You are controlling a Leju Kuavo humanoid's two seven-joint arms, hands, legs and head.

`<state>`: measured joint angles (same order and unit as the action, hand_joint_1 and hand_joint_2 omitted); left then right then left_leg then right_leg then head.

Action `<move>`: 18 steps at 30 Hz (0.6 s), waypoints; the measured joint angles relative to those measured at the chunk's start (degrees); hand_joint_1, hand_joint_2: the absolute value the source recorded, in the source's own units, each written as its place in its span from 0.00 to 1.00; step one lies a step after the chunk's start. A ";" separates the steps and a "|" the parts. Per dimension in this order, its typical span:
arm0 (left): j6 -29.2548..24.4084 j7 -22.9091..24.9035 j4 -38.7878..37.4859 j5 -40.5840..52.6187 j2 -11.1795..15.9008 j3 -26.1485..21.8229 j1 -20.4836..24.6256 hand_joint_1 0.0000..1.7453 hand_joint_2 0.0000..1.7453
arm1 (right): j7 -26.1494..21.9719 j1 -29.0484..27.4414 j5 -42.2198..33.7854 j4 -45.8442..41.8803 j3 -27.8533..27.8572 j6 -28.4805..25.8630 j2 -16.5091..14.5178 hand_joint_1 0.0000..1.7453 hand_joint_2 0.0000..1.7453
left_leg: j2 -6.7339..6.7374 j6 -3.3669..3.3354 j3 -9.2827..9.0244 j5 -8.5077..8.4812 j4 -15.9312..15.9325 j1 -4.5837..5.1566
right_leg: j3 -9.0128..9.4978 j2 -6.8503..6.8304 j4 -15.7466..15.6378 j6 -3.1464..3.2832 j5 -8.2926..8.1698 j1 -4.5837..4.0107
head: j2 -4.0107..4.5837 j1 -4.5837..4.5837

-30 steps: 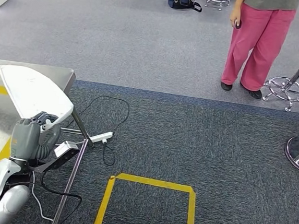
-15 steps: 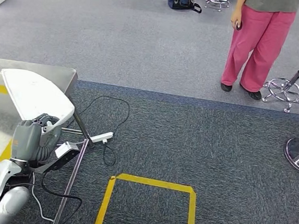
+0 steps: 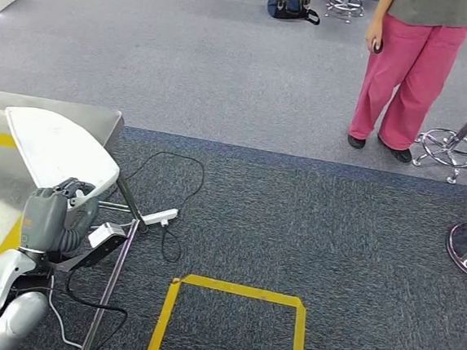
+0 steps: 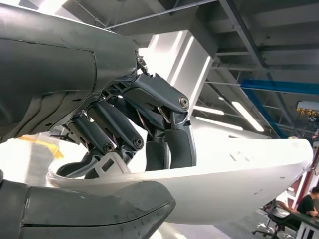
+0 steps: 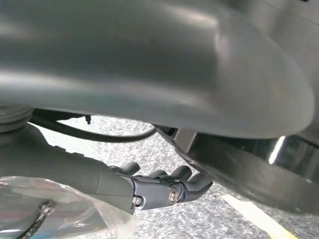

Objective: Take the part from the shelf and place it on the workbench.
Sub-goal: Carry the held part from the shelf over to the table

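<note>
The left hand (image 3: pixel 61 209) grips the wide, curved white plastic part (image 3: pixel 61 148) by its near edge, dark fingers (image 4: pixel 112 134) curled over the rim and the thumb under it, so the panel fans out ahead of the hand, over the corner of the shiny steel tabletop (image 3: pixel 14 107) with its yellow tape line. Compared with a second ago the whole scene has slid slightly down and to the right, which reads as the camera turning with the body; the part has barely shifted against the tabletop. I judge the carry nearly over, with the lowering and release yet to come. The right hand (image 5: pixel 158 186) hangs above the carpet, fingers nearly straight, holding nothing. A person in pink trousers (image 3: pixel 407 75) stands well beyond the hand.
</note>
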<state>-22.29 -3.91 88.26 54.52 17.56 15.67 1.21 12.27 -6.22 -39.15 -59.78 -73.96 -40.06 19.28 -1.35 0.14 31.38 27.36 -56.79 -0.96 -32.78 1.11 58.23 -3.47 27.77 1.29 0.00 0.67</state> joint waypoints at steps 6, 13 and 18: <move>0.00 0.21 0.27 0.06 0.24 -0.02 0.06 1.00 1.00 | -0.05 -0.08 0.13 -0.15 0.02 0.00 0.00 0.00 0.00 | 0.48 1.20 1.97 3.12 -5.01 -0.16 | 1.00 -0.05 -0.12 2.84 1.06 -0.07 | 0.00 -0.42; 0.02 0.22 0.34 0.11 0.31 0.02 -0.27 1.00 1.00 | -0.05 -0.24 0.13 -0.28 0.02 -0.01 0.00 0.00 0.00 | 0.80 -0.27 6.97 0.28 -10.51 0.40 | 3.19 -0.39 -0.16 3.55 2.90 -0.97 | 0.00 -0.56; 0.01 0.32 0.63 0.20 0.51 -0.02 -0.14 1.00 1.00 | -0.02 -0.26 0.16 -0.53 0.04 -0.01 -0.05 0.00 0.00 | 1.08 -1.83 3.48 -1.34 -2.25 1.15 | 3.99 -0.62 -0.64 2.32 3.94 -1.29 | 0.00 -0.38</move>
<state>-22.29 -3.58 88.90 54.72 18.06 15.65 1.07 12.25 -6.48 -38.98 -60.31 -73.92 -40.06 19.23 -0.27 -1.69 34.86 26.02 -59.04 0.19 -28.79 0.48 57.59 -1.14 31.71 0.00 0.00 0.29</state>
